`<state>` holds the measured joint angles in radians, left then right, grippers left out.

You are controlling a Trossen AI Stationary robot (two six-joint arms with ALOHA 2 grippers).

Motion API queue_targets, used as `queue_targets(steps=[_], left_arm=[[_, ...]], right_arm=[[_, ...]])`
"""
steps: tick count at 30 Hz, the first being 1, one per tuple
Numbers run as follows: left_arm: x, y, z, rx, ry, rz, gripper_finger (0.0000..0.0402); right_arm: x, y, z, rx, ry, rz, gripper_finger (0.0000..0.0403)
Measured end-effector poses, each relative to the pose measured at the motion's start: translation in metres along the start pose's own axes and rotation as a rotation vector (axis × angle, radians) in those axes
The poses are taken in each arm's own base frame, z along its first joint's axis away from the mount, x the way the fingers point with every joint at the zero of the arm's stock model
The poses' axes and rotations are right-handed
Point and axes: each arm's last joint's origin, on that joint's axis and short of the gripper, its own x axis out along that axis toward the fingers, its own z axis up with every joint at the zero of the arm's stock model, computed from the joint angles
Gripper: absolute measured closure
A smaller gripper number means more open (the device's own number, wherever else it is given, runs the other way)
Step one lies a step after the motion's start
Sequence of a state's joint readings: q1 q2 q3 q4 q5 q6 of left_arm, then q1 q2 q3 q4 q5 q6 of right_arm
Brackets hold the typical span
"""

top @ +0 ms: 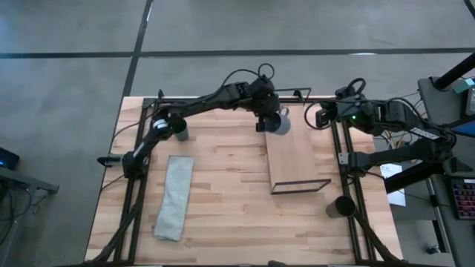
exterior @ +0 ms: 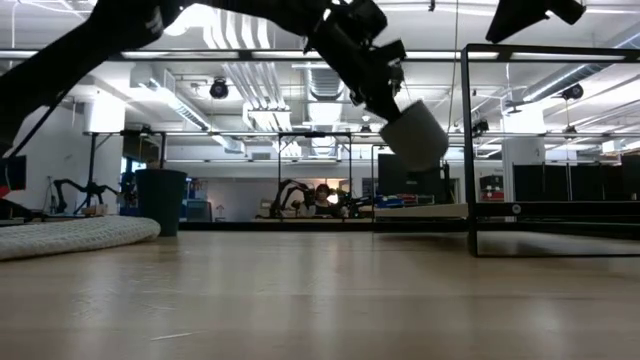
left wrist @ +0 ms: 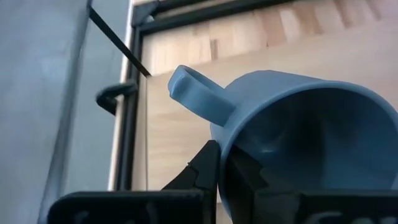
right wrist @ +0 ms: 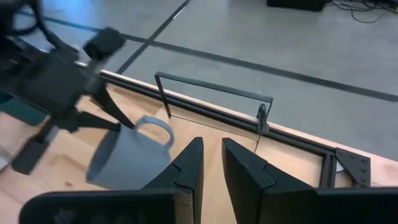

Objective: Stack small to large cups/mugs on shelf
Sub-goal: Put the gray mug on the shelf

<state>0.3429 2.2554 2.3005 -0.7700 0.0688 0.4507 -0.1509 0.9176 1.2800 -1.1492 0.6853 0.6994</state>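
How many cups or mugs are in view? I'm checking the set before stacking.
3: blue-grey mug held above the shelf's far end by the left gripper; dark green cup far left; dark cup near right. Others may be hidden.

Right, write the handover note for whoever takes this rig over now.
Left gripper: shut on the blue-grey mug, held tilted in the air over the far end of the shelf.
Right gripper: empty, fingers slightly apart, waiting by the table's far right edge, pointed at the shelf.
Dark green cup: on the table, far left, by the left arm's base.
Dark brown-black cup: near right edge of the table.
Done: the mug is lifted; nothing stands on the shelf yet.
Left: set the mug down, then bring both cups and stack.
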Motion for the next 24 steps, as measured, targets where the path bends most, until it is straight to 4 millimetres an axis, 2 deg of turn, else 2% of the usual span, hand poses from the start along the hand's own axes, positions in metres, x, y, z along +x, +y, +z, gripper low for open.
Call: queue_targets(steps=[3,7,14,21,24], left_arm=[[0.013,-0.001,-0.005,-0.018,0.03,0.014,0.0401],[0.018,0.001,-0.007,-0.055,0.023,0.019,0.0401],[0.017,0.003,-0.007,-0.06,0.016,0.025,0.0401],[0.017,0.003,-0.006,-0.059,0.004,0.03,0.0401],[0.017,0.003,-0.005,-0.059,0.001,0.031,0.0401]], right_arm=[[0.001,0.0,-0.001,-0.003,0.003,-0.003,0.0349],[0.005,0.0,-0.005,-0.003,0.015,-0.016,0.0349],[0.015,-0.002,-0.013,0.053,0.052,-0.026,0.0349],[0.025,-0.002,-0.023,0.081,0.046,0.13,0.0349],[0.033,-0.005,-0.03,0.054,0.019,0.132,0.0349]])
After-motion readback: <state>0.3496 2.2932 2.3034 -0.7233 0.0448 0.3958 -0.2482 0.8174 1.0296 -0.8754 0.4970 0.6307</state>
